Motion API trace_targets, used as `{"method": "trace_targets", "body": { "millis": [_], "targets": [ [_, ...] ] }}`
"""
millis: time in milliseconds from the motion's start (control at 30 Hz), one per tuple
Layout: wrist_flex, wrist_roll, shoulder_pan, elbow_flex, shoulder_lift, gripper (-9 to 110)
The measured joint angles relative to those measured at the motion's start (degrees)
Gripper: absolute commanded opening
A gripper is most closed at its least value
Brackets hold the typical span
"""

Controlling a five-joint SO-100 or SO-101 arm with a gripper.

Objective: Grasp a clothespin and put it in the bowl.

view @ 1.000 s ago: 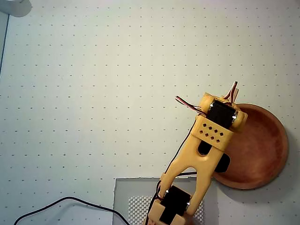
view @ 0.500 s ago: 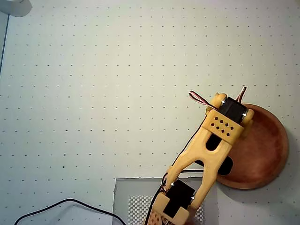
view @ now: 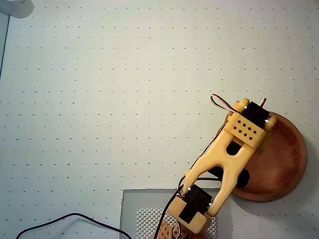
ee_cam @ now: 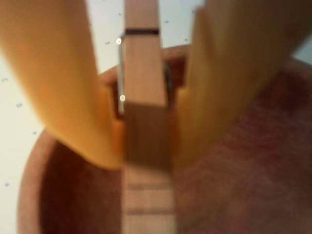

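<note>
In the wrist view the light tan wooden clothespin stands lengthwise between my two yellow fingers. My gripper is shut on it and holds it just above the inside of the reddish-brown wooden bowl. In the overhead view the bowl sits at the right edge of the table. My arm's wrist reaches over the bowl's left rim and hides the fingers. A small tan tip of the clothespin pokes out past the wrist.
The white dotted mat covers the table. A grey base plate lies under the arm at the bottom. A black cable runs along the bottom left. A pale object sits at the top left corner.
</note>
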Motion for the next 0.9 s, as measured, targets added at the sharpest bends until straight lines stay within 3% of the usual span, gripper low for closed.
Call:
{"method": "trace_targets", "body": {
  "millis": [500,900],
  "targets": [
    [-7.4,0.0,8.8,0.0,-5.5,-3],
    [-9.8,0.0,8.6,0.0,-11.3,-3]
  ]
}}
